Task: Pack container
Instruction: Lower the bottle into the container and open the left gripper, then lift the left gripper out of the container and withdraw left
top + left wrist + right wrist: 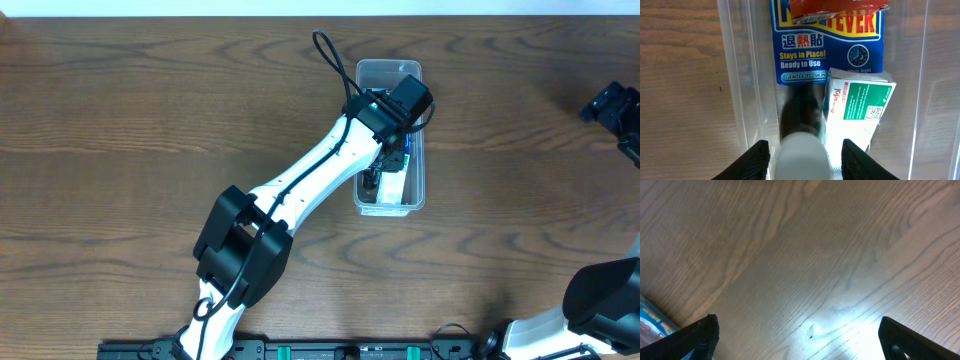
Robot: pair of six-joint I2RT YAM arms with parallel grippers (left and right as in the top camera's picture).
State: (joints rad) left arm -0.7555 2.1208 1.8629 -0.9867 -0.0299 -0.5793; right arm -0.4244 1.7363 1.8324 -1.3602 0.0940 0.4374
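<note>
Toward the far middle of the brown wooden table, the clear, long rectangular plastic container is sitting with the left gripper hanging over its nearer end, fingers standing apart on either side of a blurred dark item with a pale end, possibly a bottle. Beside it inside, a white-and-green cardboard box is lying on a blue printed packet. Off right, the right gripper is hovering above the wood, fingers spread wide.
</note>
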